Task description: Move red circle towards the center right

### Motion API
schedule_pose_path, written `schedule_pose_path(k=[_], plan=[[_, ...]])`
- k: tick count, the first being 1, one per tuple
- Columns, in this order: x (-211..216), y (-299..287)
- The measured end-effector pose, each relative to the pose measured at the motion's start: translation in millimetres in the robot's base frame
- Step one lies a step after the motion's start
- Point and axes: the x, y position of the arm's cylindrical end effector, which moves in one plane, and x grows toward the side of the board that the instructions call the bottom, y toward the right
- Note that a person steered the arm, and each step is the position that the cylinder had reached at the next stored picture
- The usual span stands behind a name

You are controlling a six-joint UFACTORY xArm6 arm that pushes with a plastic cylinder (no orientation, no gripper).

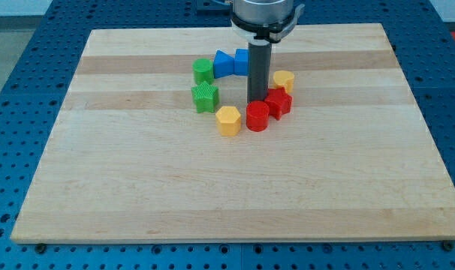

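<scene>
On camera view, landmark is red circle (257, 116). Risk, judged: rightward push drags red star (278, 103), touching circle on its upper right; cause, tight cluster. Yellow block (228, 120) sits just left of circle. My tip (255, 103) is bare rod, nothing to open or clamp; it's low, just behind circle, at its far edge.
</scene>
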Motion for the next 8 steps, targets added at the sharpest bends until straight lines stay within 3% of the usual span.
schedule_pose_path(k=[2, 7, 8], plan=[[-37, -29], [-53, -8], [-82, -17]])
